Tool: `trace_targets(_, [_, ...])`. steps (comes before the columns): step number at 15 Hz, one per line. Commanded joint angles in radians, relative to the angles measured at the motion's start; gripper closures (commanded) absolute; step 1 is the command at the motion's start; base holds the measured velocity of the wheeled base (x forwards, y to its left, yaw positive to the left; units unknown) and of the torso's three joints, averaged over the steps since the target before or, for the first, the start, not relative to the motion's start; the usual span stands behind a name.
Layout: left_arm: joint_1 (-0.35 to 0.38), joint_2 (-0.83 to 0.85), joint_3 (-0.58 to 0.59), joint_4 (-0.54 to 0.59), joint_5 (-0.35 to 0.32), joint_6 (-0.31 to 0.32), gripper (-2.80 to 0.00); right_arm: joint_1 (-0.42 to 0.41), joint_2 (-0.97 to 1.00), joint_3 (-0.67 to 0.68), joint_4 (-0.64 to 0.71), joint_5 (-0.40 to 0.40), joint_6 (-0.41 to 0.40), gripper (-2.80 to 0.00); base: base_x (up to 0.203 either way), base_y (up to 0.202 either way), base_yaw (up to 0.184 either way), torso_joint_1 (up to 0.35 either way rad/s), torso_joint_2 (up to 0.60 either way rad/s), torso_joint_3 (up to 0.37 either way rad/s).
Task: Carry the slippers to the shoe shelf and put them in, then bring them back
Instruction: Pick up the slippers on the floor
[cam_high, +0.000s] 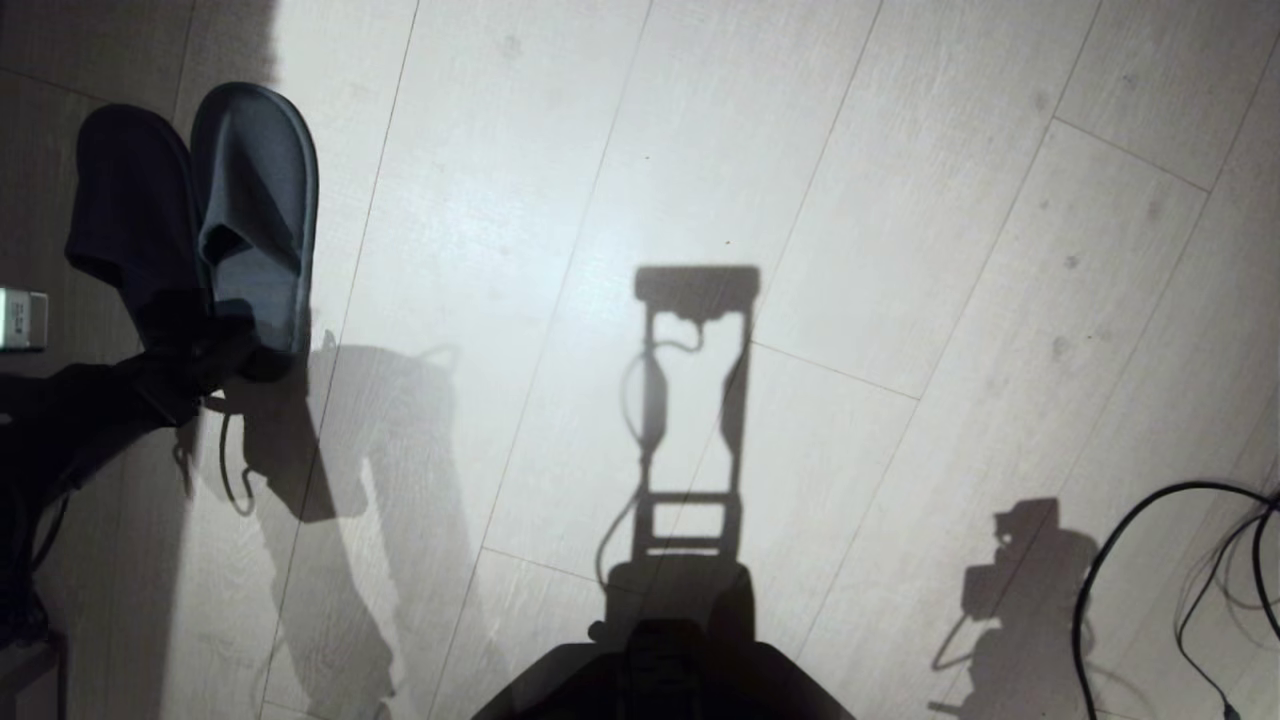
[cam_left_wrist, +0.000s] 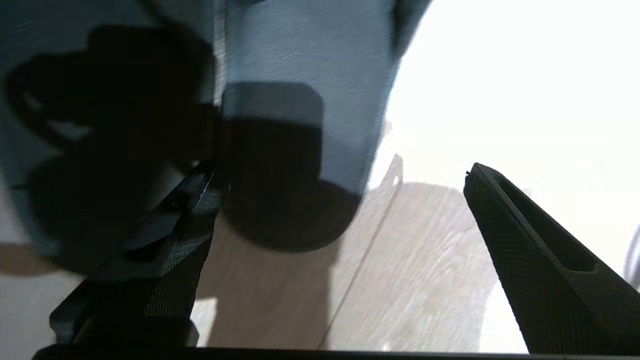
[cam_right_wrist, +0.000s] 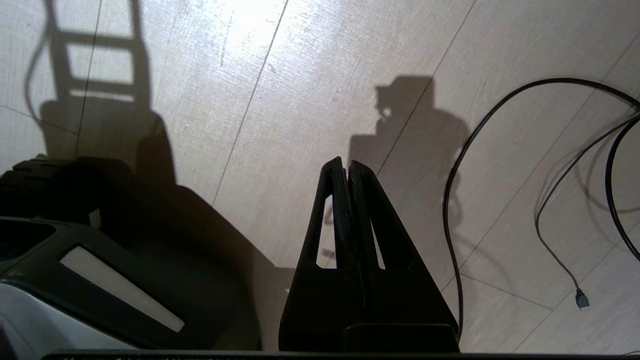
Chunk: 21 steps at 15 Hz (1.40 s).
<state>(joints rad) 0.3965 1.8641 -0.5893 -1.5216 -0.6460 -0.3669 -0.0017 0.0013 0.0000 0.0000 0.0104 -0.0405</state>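
Observation:
The slippers (cam_high: 200, 210) are a dark blue-grey pair lying side by side on the pale floor at the far left, toes pointing away from me. My left gripper (cam_high: 245, 350) reaches in from the left edge and sits at their heels. In the left wrist view it is open wide (cam_left_wrist: 342, 172). One finger (cam_left_wrist: 195, 210) is at the seam between the two slippers, and the other finger (cam_left_wrist: 520, 240) is over bare floor. The heel of one slipper (cam_left_wrist: 300, 150) lies between them, ungripped. My right gripper (cam_right_wrist: 346, 162) hangs shut and empty above the floor. The shoe shelf is out of view.
Black cables (cam_high: 1150, 560) loop over the floor at the right, and the right wrist view also shows the cables (cam_right_wrist: 457, 210). My own base (cam_high: 660, 670) fills the bottom centre. A small pale box (cam_high: 20, 320) sits at the left edge. The floor (cam_high: 800, 150) is pale wooden planks.

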Motion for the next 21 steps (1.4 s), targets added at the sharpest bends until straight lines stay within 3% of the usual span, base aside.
trace_targets(1, [-0.048, -0.011, -0.026, -0.008, -0.003, -0.011, -2.8, 0.0, 0.0, 0.0, 0.0, 0.0, -0.001, 0.0, 0.0, 0.0, 0.0, 0.0, 0.0, 0.0])
trace_targets(3, [-0.084, 0.001, -0.05, -0.008, 0.005, -0.012, -2.8, 0.0, 0.0, 0.0, 0.0, 0.0, -0.001, 0.0, 0.0, 0.0, 0.0, 0.0, 0.0, 0.0])
trace_targets(9, [-0.079, 0.002, -0.132, -0.008, 0.015, 0.002, -2.8, 0.0, 0.001, 0.0, 0.0, 0.0, -0.001, 0.0, 0.0, 0.0, 0.0, 0.0, 0.0, 0.0])
trace_targets(13, [-0.058, 0.008, -0.135, -0.008, 0.014, 0.094, -2.8, 0.0, 0.002, 0.0, 0.0, -0.001, -0.001, 0.0, 0.0, 0.0, 0.0, 0.0, 0.0, 0.0])
trace_targets(17, [-0.037, -0.016, -0.13, -0.008, -0.01, 0.12, -2.8, 0.0, 0.002, 0.0, 0.002, -0.001, -0.001, 0.0, 0.0, 0.0, 0.0, 0.0, 0.0, 0.0])
trace_targets(21, [-0.031, 0.008, -0.131, -0.008, -0.01, 0.193, -2.8, 0.0, 0.002, 0.0, 0.002, 0.0, -0.001, 0.0, 0.0, 0.0, 0.0, 0.0, 0.0, 0.0])
